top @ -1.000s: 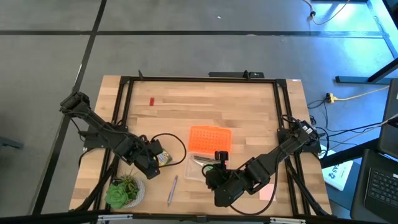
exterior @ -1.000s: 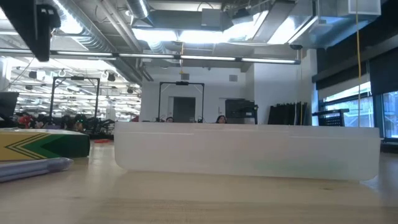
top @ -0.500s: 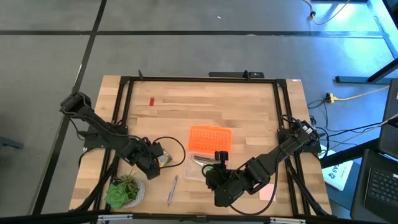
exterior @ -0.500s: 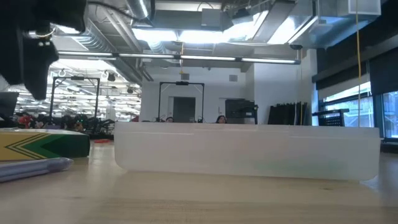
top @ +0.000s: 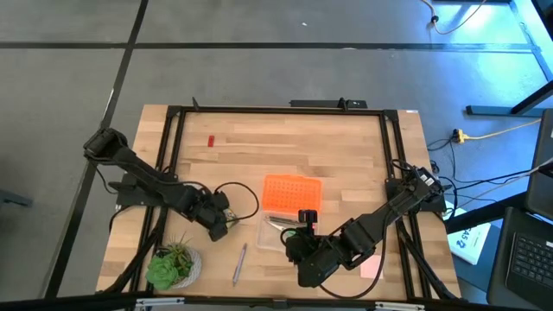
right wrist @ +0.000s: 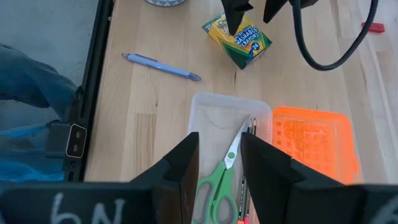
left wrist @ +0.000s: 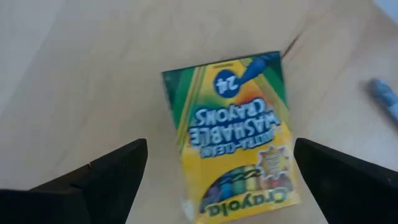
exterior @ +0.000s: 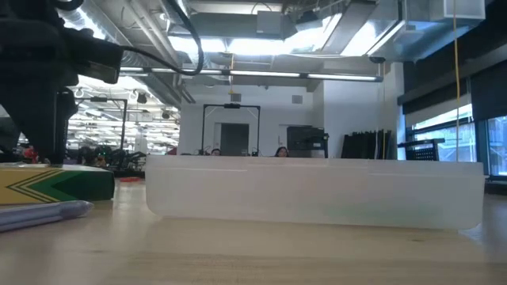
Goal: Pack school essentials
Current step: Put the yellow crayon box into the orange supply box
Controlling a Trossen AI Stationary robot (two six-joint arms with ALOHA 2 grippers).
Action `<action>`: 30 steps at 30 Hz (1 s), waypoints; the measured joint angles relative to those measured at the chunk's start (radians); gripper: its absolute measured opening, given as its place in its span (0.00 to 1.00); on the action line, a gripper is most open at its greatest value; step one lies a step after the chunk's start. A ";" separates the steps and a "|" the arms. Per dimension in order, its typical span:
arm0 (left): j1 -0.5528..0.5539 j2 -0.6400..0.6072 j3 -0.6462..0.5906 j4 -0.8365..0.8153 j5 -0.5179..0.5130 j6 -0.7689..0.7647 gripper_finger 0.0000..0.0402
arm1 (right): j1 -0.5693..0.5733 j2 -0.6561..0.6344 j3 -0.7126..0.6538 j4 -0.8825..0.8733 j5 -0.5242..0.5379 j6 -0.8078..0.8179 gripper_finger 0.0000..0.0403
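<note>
We take the clear case (top: 281, 231) near the bench's (top: 346, 155) front edge as our landmark. Inside it lie the green-handled scissors (right wrist: 219, 180) and two thin pencils (right wrist: 247, 158), and its orange lid (top: 291, 193) lies flat just behind it. To the case's left we see the crayon box (right wrist: 237, 38) flat on the wood, with the left gripper (top: 220, 226) poised directly above it, fingers (left wrist: 106, 174) spread wide on either side and not touching it. The greyish-purple pen (top: 239, 263) lies left of the case toward the front edge. The right gripper (top: 304, 231) hovers over the case's front end, fingers (right wrist: 183, 163) a little apart, holding nothing. The pink note pad (top: 370, 269) sits right of the case, the red eraser (top: 210, 140) far behind-left, the potted plant (top: 172, 264) left of the pen.
</note>
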 joint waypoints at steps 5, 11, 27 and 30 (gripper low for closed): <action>-0.019 0.014 -0.012 0.037 -0.005 0.020 0.99 | 0.000 0.000 0.000 0.000 0.000 0.000 0.30; -0.030 0.097 -0.010 0.098 -0.009 0.053 1.00 | 0.000 0.000 0.000 0.005 0.000 -0.001 0.30; -0.028 0.153 -0.013 0.106 -0.014 0.052 0.99 | 0.000 0.000 0.000 0.023 0.000 0.001 0.30; -0.028 0.153 -0.013 0.107 -0.015 0.052 0.99 | 0.000 0.000 0.000 0.023 -0.001 0.000 0.30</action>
